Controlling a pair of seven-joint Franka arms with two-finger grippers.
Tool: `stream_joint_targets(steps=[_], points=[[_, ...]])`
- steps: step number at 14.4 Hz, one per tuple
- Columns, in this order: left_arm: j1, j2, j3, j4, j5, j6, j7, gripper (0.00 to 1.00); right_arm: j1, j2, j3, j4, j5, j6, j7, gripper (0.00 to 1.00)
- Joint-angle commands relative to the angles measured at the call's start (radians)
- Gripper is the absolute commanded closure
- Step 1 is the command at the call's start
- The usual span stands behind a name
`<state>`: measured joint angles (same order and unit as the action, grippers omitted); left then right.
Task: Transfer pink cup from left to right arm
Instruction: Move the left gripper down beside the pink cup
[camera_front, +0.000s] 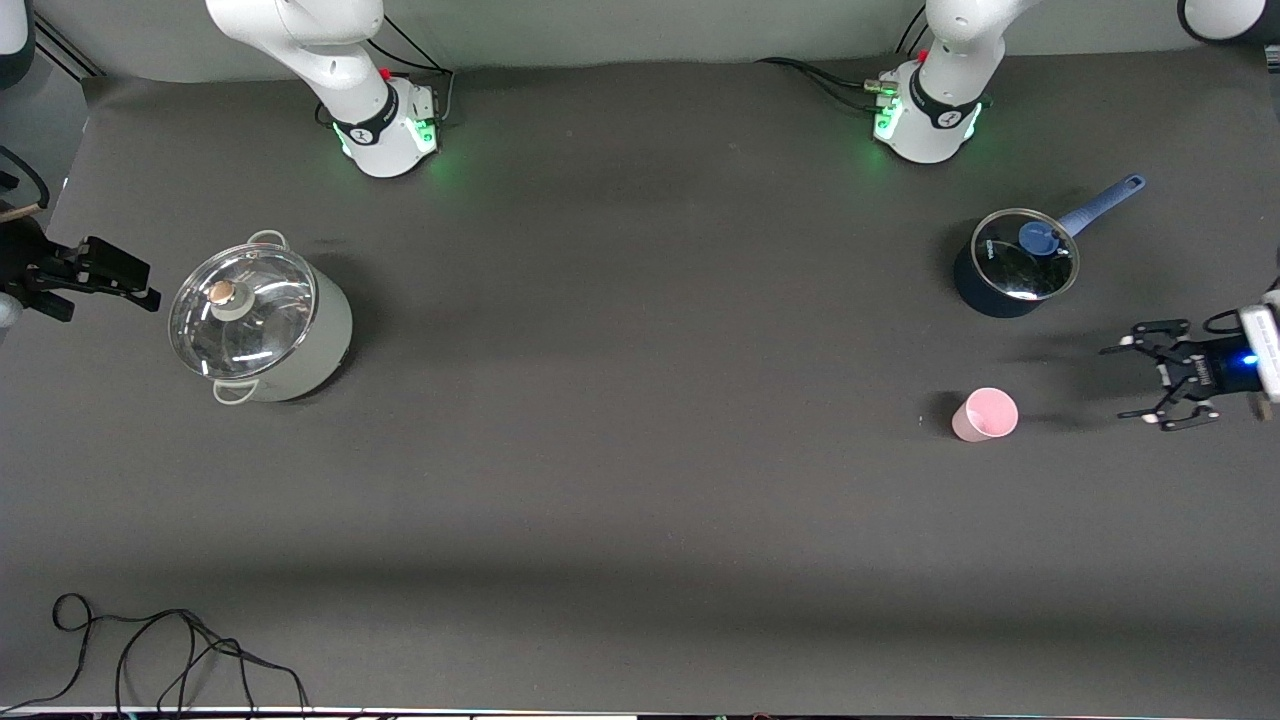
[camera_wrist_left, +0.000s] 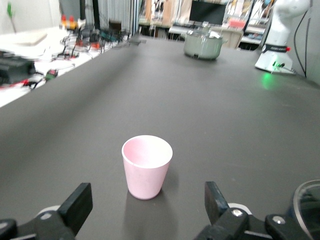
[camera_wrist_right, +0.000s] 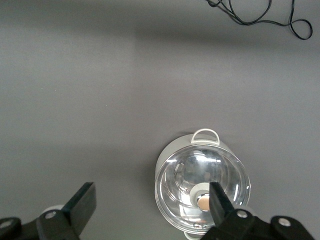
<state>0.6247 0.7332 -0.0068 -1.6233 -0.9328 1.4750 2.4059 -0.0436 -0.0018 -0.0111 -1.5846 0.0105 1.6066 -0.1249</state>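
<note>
Left wrist view shows the left gripper (camera_wrist_left: 145, 210) with its fingers spread wide and empty, low over the table (camera_front: 640, 480) and aimed at the pink cup (camera_wrist_left: 147, 166), which stands just ahead of the gap between them and untouched; in the front view that left gripper (camera_front: 1150, 380) hovers at the left arm's end of the table, beside the pink cup (camera_front: 985, 415) with a clear gap to it; the right gripper (camera_front: 140, 285) waits at the right arm's end, beside the lidded grey pot (camera_front: 260, 325), and the right wrist view looks down on that pot (camera_wrist_right: 202, 187) between its parted, empty fingers (camera_wrist_right: 82, 202).

By my reading the task is barely begun; the cup is not yet grasped, so the pick-up, the carry toward the middle, the handover to the right gripper and the release all remain.

The cup is a small, plain, light-pink tumbler, tapered to a narrower base, without a handle, upright with its mouth open and seemingly empty; it stands on the dark mat nearer the front camera than the blue-handled saucepan (camera_front: 1015, 265), well apart from the grey pot.
</note>
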Motion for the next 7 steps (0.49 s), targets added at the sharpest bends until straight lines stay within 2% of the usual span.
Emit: stream_joint_targets(steps=[1,7], points=[[0.006,0.064,-0.01,0.019,-0.044,-0.035,0.117,0.0,-0.001,0.0,-0.004,0.003,0.014,0.007,0.008,0.0],[-0.005,0.213,-0.019,0.022,-0.126,-0.021,0.26,0.0,0.002,0.0,-0.004,0.006,0.014,0.007,0.01,0.0]])
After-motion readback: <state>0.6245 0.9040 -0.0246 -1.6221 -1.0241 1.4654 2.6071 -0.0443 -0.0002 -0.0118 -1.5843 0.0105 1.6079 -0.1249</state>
